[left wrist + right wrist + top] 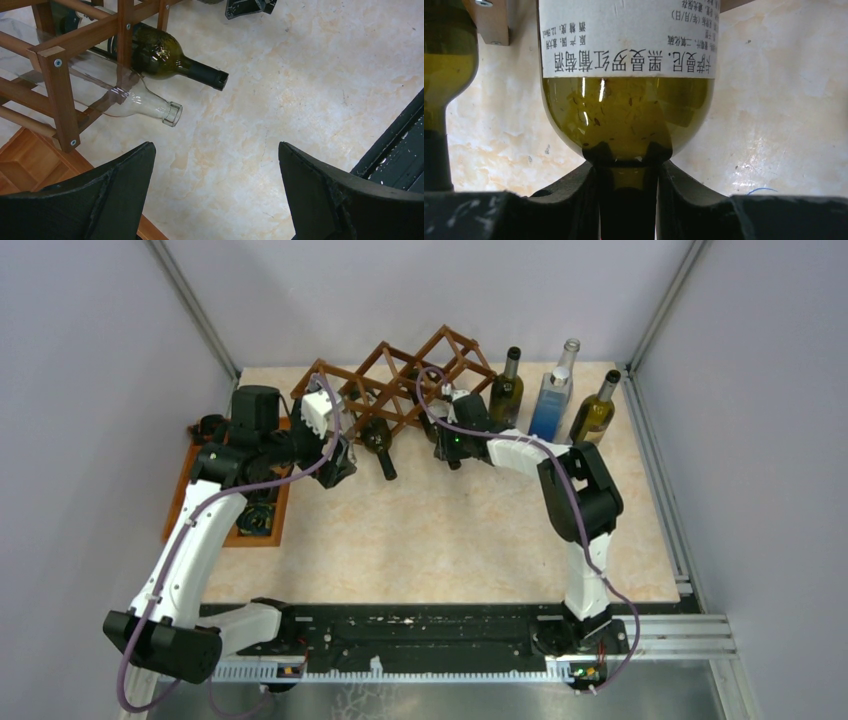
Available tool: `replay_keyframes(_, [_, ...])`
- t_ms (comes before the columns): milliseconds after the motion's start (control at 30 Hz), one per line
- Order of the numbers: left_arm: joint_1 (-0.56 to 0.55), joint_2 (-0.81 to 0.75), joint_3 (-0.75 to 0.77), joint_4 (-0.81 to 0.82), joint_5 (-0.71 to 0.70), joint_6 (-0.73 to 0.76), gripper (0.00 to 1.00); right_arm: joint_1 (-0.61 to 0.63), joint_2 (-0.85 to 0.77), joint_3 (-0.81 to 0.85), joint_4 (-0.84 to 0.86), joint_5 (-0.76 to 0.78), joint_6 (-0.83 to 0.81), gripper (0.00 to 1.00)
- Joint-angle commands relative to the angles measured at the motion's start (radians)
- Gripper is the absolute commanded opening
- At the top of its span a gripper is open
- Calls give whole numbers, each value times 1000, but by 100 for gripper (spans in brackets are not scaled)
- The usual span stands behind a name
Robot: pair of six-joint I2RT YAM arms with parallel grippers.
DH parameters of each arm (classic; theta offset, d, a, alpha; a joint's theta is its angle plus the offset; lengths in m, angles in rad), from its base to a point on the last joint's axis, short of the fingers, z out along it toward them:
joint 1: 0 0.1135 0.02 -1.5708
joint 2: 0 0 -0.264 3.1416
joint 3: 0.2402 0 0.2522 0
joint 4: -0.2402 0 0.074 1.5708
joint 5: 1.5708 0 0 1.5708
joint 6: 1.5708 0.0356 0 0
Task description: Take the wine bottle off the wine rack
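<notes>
Left gripper (216,170): jaws wide, empty, above table (310,75). Right gripper (629,197): jaws clamped on neck of wine bottle (629,110) (white label), body lying in wine rack (59,100). Four bottles (552,400) upright behind.

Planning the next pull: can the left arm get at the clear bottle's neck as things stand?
Probably yes. The left end effector is open, the clear bottle pokes neck-first out of the rack, and nothing stands between them.
</notes>
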Motion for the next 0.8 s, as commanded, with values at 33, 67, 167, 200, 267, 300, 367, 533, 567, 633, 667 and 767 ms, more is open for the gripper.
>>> replay_keyframes(33, [6, -17, -13, 9, 27, 32, 99, 20, -125, -81, 122, -29, 21, 0])
replay_keyframes(67, [6, -17, -16, 10, 28, 37, 99, 23, -149, -102, 123, -28, 25, 0])
replay_keyframes(167, [6, -18, -24, 9, 30, 54, 99, 35, -226, -176, 169, -13, 34, 0])
replay_keyframes(200, [6, -20, -29, 10, 32, 61, 99, 40, -253, -200, 173, -11, 38, 0])
replay_keyframes(267, [6, -27, -38, 13, 41, 81, 99, 45, -314, -250, 186, -12, 56, 0])
replay_keyframes(300, [6, -33, -44, 14, 49, 94, 99, 49, -345, -278, 191, -12, 65, 0])
replay_keyframes(367, [6, -49, -59, 20, 68, 127, 99, 61, -406, -338, 203, -5, 83, 0])
replay_keyframes(533, [6, -98, -112, 31, 106, 255, 99, 100, -569, -470, 197, -7, 134, 0])
replay_keyframes(567, [5, -105, -125, 32, 110, 287, 99, 106, -603, -489, 187, -9, 147, 0])
replay_keyframes(633, [5, -121, -147, 28, 107, 359, 99, 112, -675, -531, 169, -21, 172, 0])
replay_keyframes(667, [5, -127, -155, 28, 103, 388, 99, 111, -712, -555, 159, -25, 185, 0])
replay_keyframes(767, [5, -141, -172, 28, 100, 461, 99, 112, -837, -591, 133, -38, 216, 0])
